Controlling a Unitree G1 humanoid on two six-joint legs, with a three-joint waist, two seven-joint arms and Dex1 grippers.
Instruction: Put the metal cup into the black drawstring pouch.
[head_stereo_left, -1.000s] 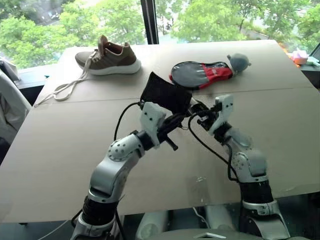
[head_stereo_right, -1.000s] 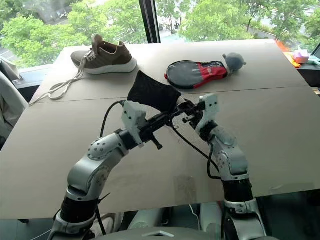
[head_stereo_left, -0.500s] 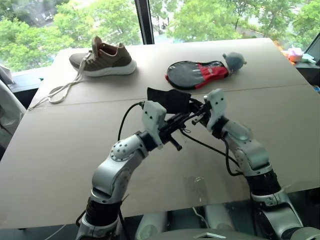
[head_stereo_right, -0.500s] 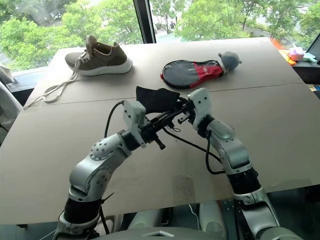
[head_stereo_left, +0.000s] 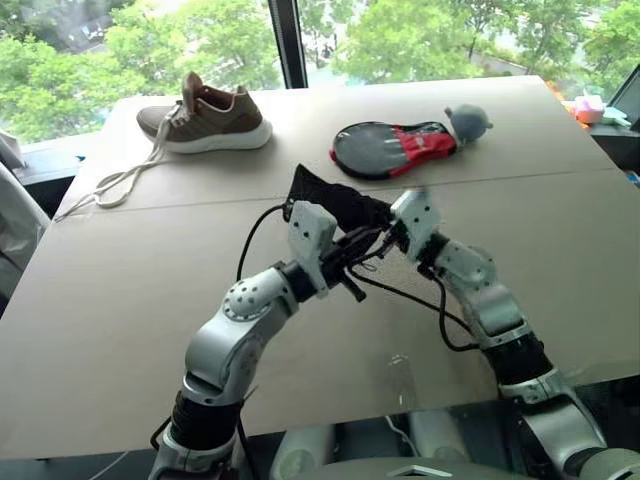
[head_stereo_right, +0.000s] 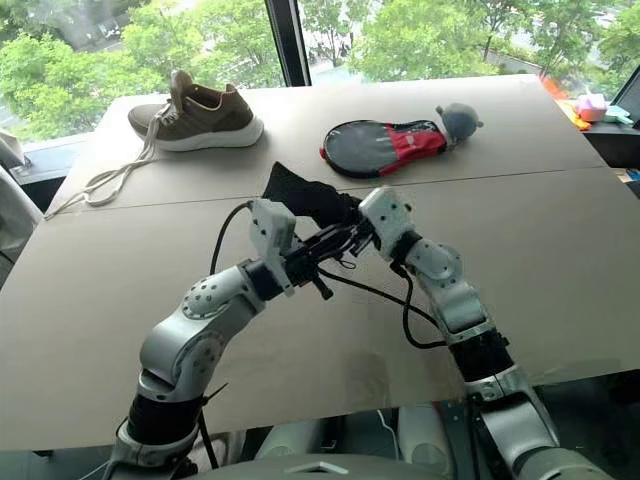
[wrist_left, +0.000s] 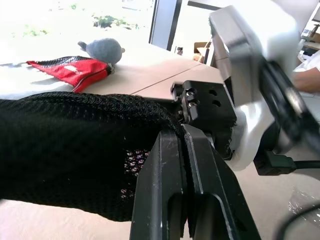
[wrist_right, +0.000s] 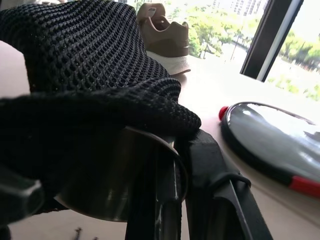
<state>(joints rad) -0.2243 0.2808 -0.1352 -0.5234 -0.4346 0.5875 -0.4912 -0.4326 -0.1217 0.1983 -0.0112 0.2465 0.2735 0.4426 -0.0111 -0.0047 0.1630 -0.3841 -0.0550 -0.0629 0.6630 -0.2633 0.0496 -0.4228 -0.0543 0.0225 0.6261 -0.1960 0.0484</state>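
Item: metal cup (wrist_right: 120, 175), rim gripped by our right gripper (wrist_right: 185, 165), jaws clamped on it; we are feeding it mouth-outward into the black drawstring pouch (head_stereo_left: 335, 203), whose mesh is draping over it. Our left gripper (wrist_left: 182, 150) is pinching the pouch's edge, closed, to hold the mouth up (above the table (head_stereo_left: 120, 280)). Beyond the pouch: paddle case (head_stereo_left: 395, 148), shoe (head_stereo_left: 205, 113).

Beige table (head_stereo_left: 120, 300) before sunny window (head_stereo_left: 420, 35), green trees outside.
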